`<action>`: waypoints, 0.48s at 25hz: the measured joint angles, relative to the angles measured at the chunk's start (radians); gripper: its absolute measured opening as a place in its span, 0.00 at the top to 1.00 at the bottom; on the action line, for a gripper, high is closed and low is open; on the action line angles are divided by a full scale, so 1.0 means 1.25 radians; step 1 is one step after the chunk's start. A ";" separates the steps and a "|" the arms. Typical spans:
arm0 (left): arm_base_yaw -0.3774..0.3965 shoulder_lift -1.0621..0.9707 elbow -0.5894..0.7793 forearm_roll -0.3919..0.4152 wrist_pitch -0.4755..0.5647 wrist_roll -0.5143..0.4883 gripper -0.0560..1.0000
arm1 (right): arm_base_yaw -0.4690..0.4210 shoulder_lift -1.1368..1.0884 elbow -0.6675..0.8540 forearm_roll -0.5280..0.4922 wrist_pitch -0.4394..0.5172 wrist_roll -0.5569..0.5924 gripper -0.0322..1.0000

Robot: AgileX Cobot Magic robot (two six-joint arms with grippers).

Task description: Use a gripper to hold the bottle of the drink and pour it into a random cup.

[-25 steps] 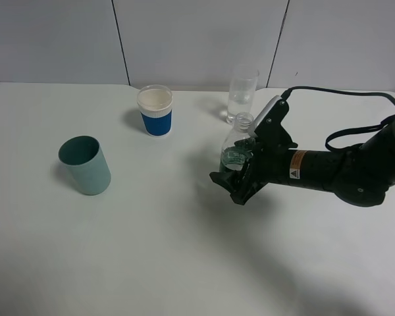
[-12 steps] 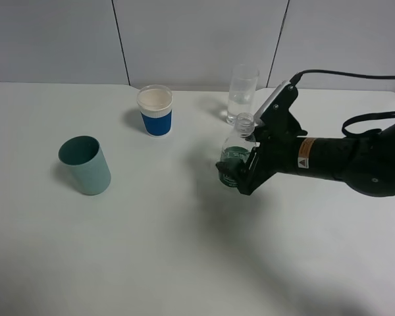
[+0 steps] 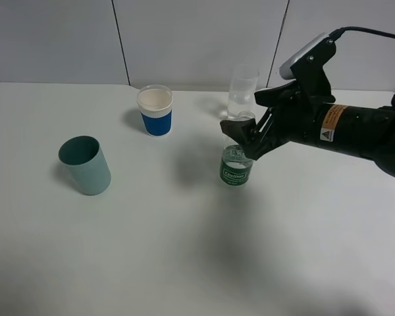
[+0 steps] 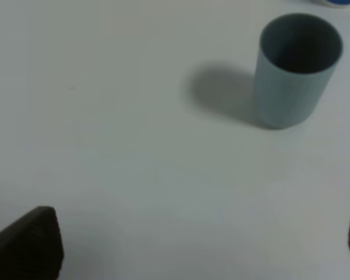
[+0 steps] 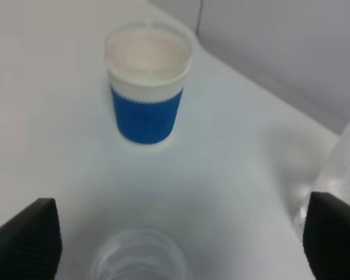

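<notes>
One gripper point(image 3: 245, 137) has its fingers open at the upright bottle point(image 3: 236, 157); next, rise away and leave it standing by the clear cup point(image 3: 241, 92).

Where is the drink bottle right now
In the exterior high view the bottle stands upright right of centre on the table, directly in front of the clear cup, with the right gripper at its neck.

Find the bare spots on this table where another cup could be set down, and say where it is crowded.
Bare: the table nearer the camera than the teal cup, and between that cup and the bottle. Crowded: around the bottle, the right gripper and the clear tumbler.
</notes>
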 joint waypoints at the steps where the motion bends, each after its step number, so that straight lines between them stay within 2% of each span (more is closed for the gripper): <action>1: 0.000 0.000 0.000 0.000 0.000 0.000 0.01 | 0.000 -0.013 0.000 0.000 0.010 0.002 0.18; 12: 0.000 0.000 0.000 0.000 0.000 0.000 0.01 | 0.000 -0.129 0.000 0.019 0.104 0.005 0.18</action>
